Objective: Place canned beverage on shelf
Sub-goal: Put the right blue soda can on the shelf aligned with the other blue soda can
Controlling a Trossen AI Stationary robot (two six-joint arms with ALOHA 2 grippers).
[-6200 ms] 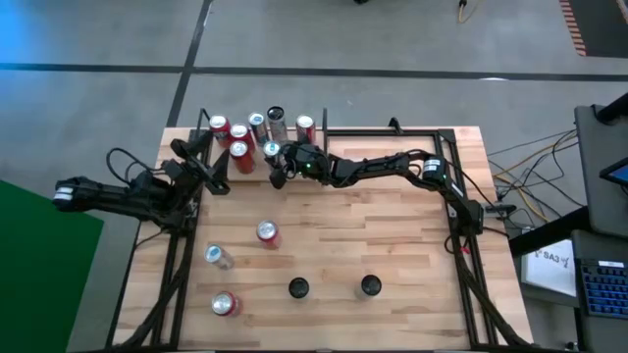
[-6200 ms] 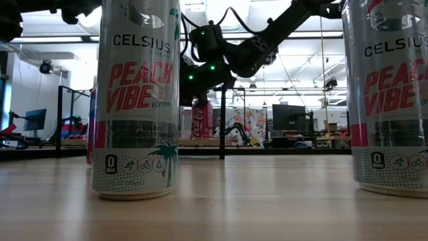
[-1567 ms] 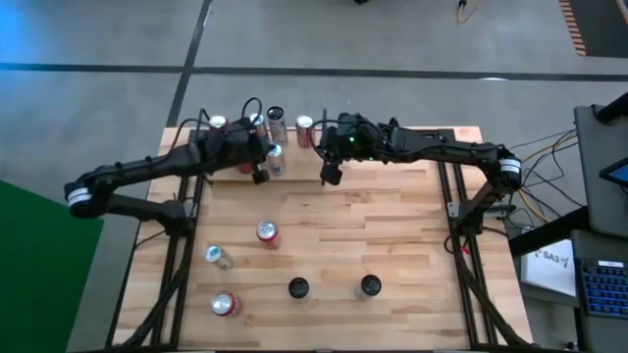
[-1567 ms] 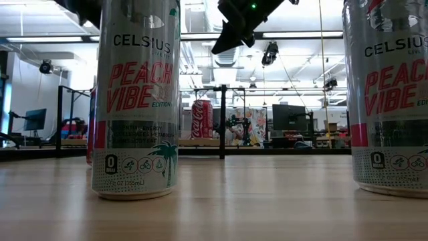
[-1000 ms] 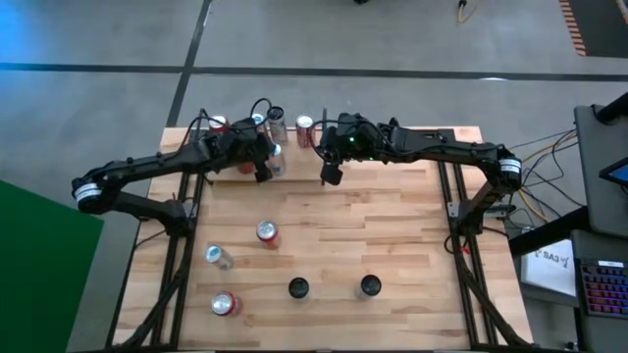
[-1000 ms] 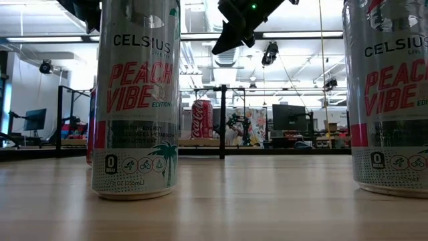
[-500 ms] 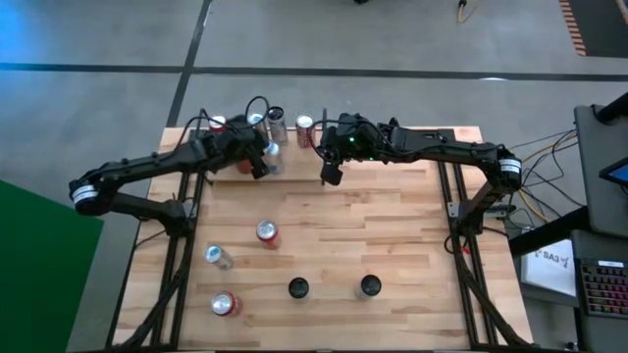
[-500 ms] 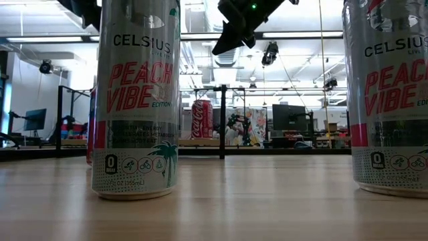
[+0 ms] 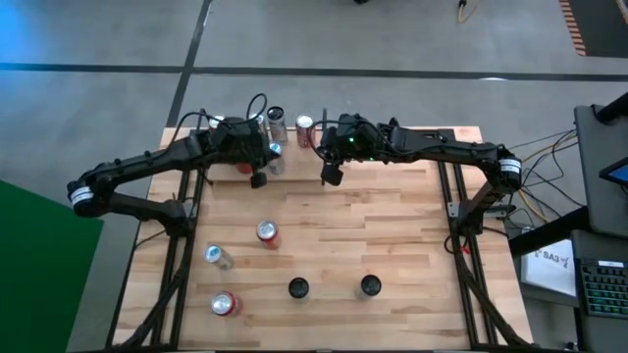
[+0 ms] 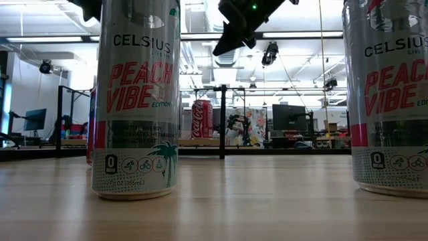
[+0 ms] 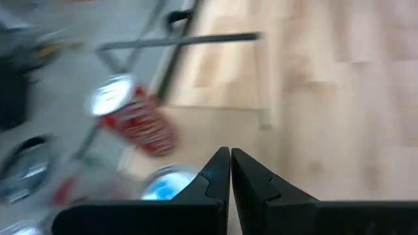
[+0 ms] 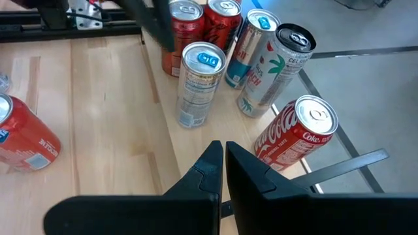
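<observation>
1. Cans (image 9: 267, 127) cluster on the shelf (image 9: 412, 130) at the counter's (image 9: 392, 226) far edge.
2. From above, my left tool (image 9: 258, 177) hovers beside them, fingers pressed together, empty.
3. My right wrist view shows my right tool (image 12: 220, 156) closed, empty, near a Coca-Cola can (image 12: 297, 134).

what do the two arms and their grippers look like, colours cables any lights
Both arms are dark, slim and jointed, each with a pale band near its outer joint. Thin black cables loop off the left arm by the left gripper. The right gripper has small green lights on its wrist. Each gripper ends in two black, tapered, angular jaws.
</observation>
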